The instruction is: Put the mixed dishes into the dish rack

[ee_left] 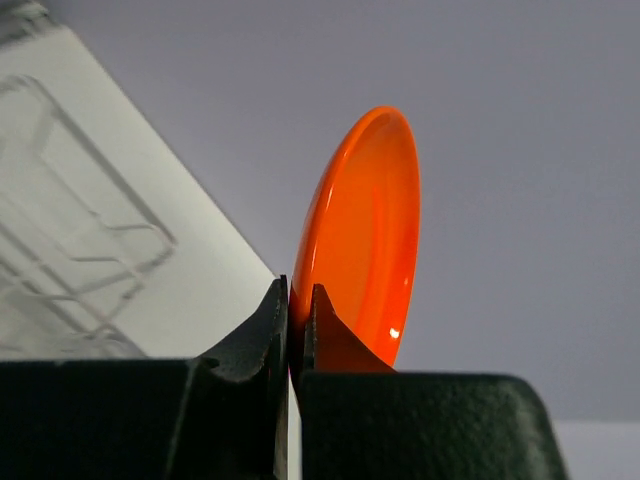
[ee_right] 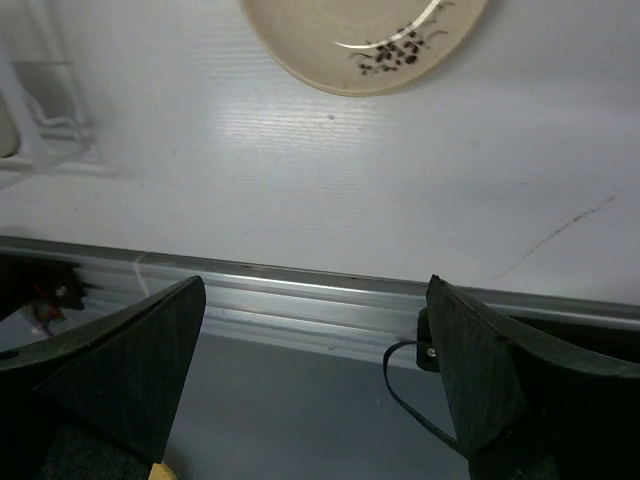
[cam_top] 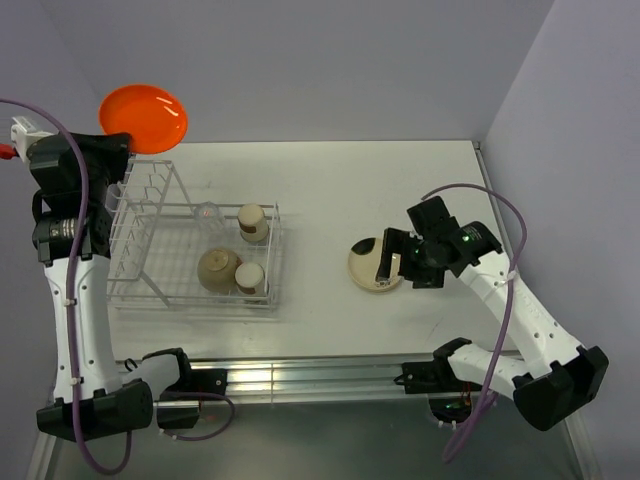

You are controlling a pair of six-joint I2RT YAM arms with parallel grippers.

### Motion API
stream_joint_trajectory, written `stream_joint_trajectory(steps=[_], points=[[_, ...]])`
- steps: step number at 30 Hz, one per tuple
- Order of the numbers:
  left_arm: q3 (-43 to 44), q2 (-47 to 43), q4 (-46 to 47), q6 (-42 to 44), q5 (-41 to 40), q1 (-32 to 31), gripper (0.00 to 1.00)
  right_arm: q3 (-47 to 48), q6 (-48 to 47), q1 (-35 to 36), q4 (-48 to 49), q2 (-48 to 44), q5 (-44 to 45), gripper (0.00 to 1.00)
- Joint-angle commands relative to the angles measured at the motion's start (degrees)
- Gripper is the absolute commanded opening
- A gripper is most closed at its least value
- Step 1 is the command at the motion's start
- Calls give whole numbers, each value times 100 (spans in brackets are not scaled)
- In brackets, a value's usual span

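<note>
Left wrist: fingers [ee_left: 250, 345] pinch orange plate [ee_left: 365, 230] rim, nr rack [ee_left: 90, 240].

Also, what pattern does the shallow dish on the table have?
The shallow dish is cream with a dark floral print near the rim; clearest in the right wrist view.

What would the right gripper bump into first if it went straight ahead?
Most likely the bare table, just short of the dish. The open right gripper aims down there, though depth is unclear.
</note>
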Motion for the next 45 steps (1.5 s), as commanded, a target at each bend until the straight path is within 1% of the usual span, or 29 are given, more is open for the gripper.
stream_joint_trajectory(steps=[1, 2, 3, 4, 6, 8, 9, 11, 12, 13, 15, 16, 17, 18, 19, 20, 22, 23, 24, 27, 30, 32, 33, 36, 38, 39, 42, 45], points=[[-184, 62, 1321, -774, 1334, 13, 0, 651, -404, 34, 182, 42, -507, 99], [-185, 71, 1349, -923, 1450, 13, 0, 870, -423, 43, 243, 94, -665, 99], [-193, 71, 1358, -1011, 1573, 13, 0, 1003, -441, 43, 400, 121, -1006, 98], [-246, 63, 1376, -1082, 1678, 13, 0, 1126, -467, 60, 506, 156, -1184, 97], [-377, 1, 1542, -1301, 2082, 13, 0, 1591, -476, 165, 858, 314, -1579, 95], [-693, -183, 1674, -1451, 2355, 13, 0, 2021, -485, 279, 1016, 646, -1747, 94], [-834, -253, 1822, -1599, 2643, 13, 0, 2511, -502, 445, 1209, 762, -1870, 94], [-1395, -613, 2112, -1741, 2917, 13, 0, 3006, -555, 622, 1455, 1129, -2020, 94], [-1598, -736, 2436, -1881, 3197, 13, 0, 3434, -555, 745, 1735, 1245, -2081, 95], [-1930, -1033, 2474, -1908, 3296, 13, 0, 3613, -477, 781, 1877, 1525, -2291, 95], [-2283, -1473, 2587, -1760, 3497, 13, 0, 4112, -249, 894, 2350, 1973, -2686, 95], [-2355, -1571, 2623, -1716, 3647, 13, 0, 4255, -187, 956, 2484, 1976, -2688, 95], [-2408, -1668, 2641, -1646, 3770, 13, 0, 4595, -151, 1044, 2598, 2271, -2819, 95], [-2417, -1756, 2589, -1393, 3850, 13, 0, 4773, -142, 1132, 2817, 2405, -2881, 95], [-2374, -1870, 2171, -1251, 3972, 13, 0, 4957, -194, 1228, 2871, 2546, -2925, 95], [-2382, -1949, 2088, -1014, 4060, 13, 0, 5368, -264, 1447, 2889, 2817, -2908, 95], [-2400, -2142, 1992, -828, 4271, 13, 0, 5836, -492, 1659, 2714, 3247, -2768, 95], [-2391, -2196, 1773, -627, 4333, 13, 0, 6308, -554, 1808, 2470, 3389, -2637, 95], [-2391, -2248, 1702, -547, 4412, 13, 0, 6487, -572, 1835, 2380, 3504, -2601, 95], [-2391, -2416, 1245, -152, 4641, 13, 0, 6717, -546, 1932, 2397, 3724, -2811, 93], [-2391, -2556, 797, 200, 4729, 13, 0, 6428, -590, 2029, 2668, 3550, -2776, 91], [-2522, -2627, 804, 210, 4834, 13, 0, 6173, -485, 2038, 2871, 3444, -2881, 87], [-2575, -2644, 952, 175, 4965, 13, 0, 6181, -493, 2046, 2863, 3470, -2951, 85], [-2742, -2662, 1155, 87, 5150, 13, 0, 6207, -633, 2108, 2801, 3584, -3119, 71], [-2734, -2627, 1182, 104, 5212, 13, 0, 6041, -695, 2134, 2915, 3532, -3207, 63], [-2725, -2592, 1217, 104, 5291, 13, 0, 5962, -713, 2143, 2976, 3523, -3268, 54], [-2629, -2531, 1261, 113, 5397, 13, 0, 5812, -757, 2143, 3109, 3531, -3523, 42], [-2549, -2487, 1288, 113, 5494, 13, 0, 5794, -783, 2161, 3162, 3566, -3655, 43]])
